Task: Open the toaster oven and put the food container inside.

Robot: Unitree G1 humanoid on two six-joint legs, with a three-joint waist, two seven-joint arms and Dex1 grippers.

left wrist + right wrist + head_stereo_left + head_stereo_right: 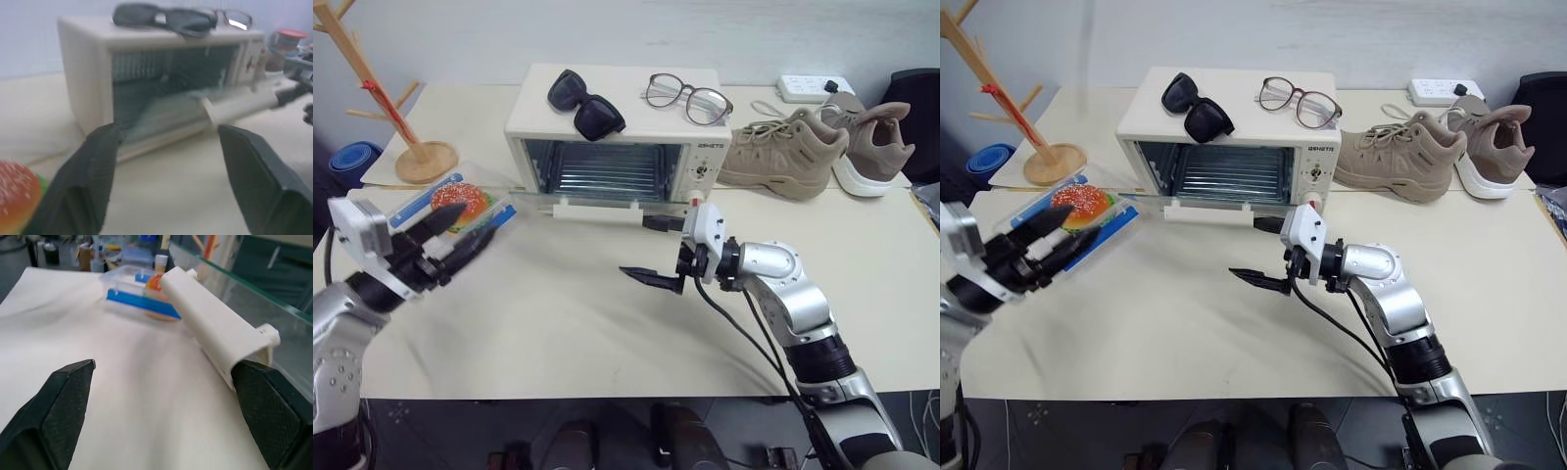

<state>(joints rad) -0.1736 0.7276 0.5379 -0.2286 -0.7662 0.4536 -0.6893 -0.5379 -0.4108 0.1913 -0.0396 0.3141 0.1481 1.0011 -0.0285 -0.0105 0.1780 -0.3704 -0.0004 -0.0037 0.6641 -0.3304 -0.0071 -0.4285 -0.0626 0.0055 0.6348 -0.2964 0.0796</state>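
Note:
The cream toaster oven [612, 122] stands at the back of the table with its glass door [533, 199] partly open and the white handle [599, 211] toward me. The clear food container [419, 204], with blue clips and a toy hamburger [460, 201] inside, is at the left. My left gripper [477, 222] is over the container's near side, fingers apart; contact cannot be told. In the left wrist view the hamburger [14, 196] lies outside the fingers [93, 181]. My right gripper [651, 252] is open just in front of the door handle [210, 318], pointing left, holding nothing.
Black sunglasses [585, 103] and clear eyeglasses [688, 98] lie on the oven's top. Beige shoes [783, 152] sit to its right, with a white power strip [813, 88] behind. A wooden rack [401, 127] stands at the far left.

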